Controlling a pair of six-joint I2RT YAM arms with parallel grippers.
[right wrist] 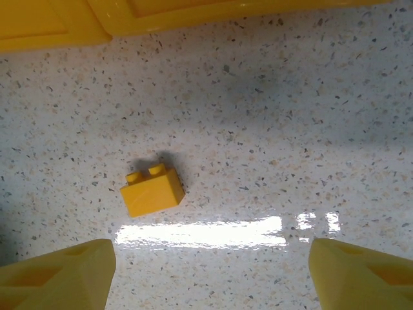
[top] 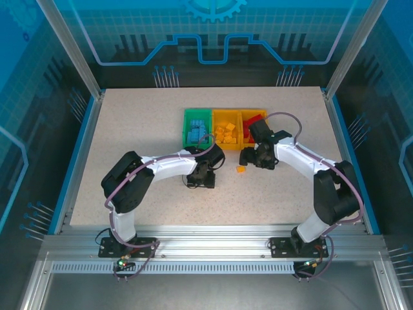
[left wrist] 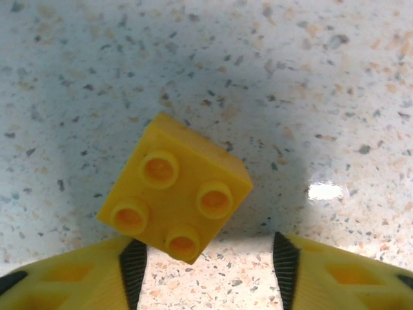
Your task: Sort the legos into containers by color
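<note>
On the speckled table, short of the containers, two loose yellow legos: one lego at the tips of the left gripper, part open, empty; the other lego below the right gripper, wide, empty. Probably light, rigid, slick: pinch flat sidewalls.

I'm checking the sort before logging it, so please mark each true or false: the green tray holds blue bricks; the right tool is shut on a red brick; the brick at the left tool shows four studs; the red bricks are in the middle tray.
1. The green tray holds blue bricks. True.
2. The right tool is shut on a red brick. False: it is open, above a small yellow brick lying on the table.
3. The square yellow brick at the left tool shows four studs. True.
4. The red bricks are in the middle tray. False: that one holds yellow bricks; the red ones are in the end tray by the right arm.
</note>
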